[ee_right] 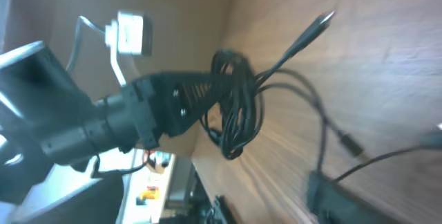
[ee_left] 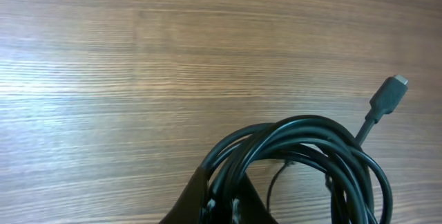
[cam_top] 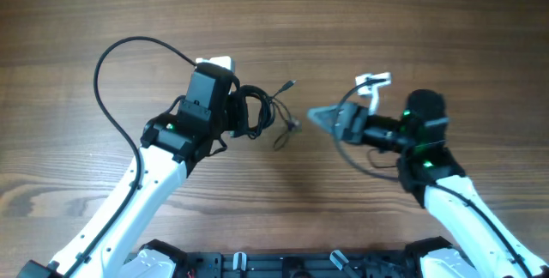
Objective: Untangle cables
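The thin black cables [cam_top: 257,108] are bunched in a loose coil in the middle of the wooden table. My left gripper [cam_top: 243,117] is shut on the coil's left side. In the left wrist view the coil [ee_left: 311,134] loops out from the closed fingers [ee_left: 224,207], and one plug end [ee_left: 390,92] sticks out to the right. Another loose plug end [cam_top: 290,84] sits just right of the coil. My right gripper [cam_top: 311,116] points left at the coil and is open. In the blurred right wrist view two wire runs meet at its dark finger [ee_right: 331,193], and the coil [ee_right: 238,113] hangs beyond.
The left arm's thick black cable [cam_top: 107,63] arcs over the table's left half. White camera parts sit on each wrist [cam_top: 214,62] [cam_top: 375,81]. The black arm bases [cam_top: 257,265] line the near edge. The wooden table [cam_top: 446,21] stretches all round.
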{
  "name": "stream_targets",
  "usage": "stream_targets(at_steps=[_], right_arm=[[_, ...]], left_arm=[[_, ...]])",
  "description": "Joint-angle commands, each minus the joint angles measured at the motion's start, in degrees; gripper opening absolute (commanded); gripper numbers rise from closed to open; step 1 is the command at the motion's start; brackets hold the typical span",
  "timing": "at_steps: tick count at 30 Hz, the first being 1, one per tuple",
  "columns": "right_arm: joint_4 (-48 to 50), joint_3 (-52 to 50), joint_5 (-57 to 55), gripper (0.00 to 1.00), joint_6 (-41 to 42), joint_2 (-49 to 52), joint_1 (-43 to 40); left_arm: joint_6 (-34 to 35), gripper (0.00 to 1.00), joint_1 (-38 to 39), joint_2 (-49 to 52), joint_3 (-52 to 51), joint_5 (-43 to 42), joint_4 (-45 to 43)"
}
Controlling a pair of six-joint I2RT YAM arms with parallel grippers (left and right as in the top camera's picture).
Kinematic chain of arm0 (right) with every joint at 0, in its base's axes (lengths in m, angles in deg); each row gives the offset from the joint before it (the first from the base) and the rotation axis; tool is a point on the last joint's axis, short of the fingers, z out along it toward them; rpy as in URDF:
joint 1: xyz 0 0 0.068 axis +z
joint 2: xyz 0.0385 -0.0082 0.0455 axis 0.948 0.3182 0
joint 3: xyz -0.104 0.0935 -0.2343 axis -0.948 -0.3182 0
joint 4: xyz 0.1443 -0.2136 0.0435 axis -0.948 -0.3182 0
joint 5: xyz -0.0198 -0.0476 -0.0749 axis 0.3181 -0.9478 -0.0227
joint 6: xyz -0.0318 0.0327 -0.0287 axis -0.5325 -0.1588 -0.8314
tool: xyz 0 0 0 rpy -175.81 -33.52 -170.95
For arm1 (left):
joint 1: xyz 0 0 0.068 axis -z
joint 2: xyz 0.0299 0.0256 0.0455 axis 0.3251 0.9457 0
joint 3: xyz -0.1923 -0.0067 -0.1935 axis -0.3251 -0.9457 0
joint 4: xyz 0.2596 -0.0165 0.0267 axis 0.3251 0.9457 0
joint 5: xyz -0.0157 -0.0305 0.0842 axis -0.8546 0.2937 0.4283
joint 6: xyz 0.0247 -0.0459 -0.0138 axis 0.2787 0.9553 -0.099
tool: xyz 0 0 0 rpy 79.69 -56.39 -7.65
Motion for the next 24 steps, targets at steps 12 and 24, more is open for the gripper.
stream_targets(at_steps=[12, 24], right_arm=[[0.1, 0.9, -28.8, 0.26, 32.9, 0.1, 4.2], [9.7, 0.9, -31.3, 0.25, 32.7, 12.8, 12.1]], left_arm=[[0.3, 0.04, 0.0, -3.8, 0.3, -13.4, -0.7], [-0.7, 0.04, 3.0, -3.8, 0.3, -27.1, -4.2]])
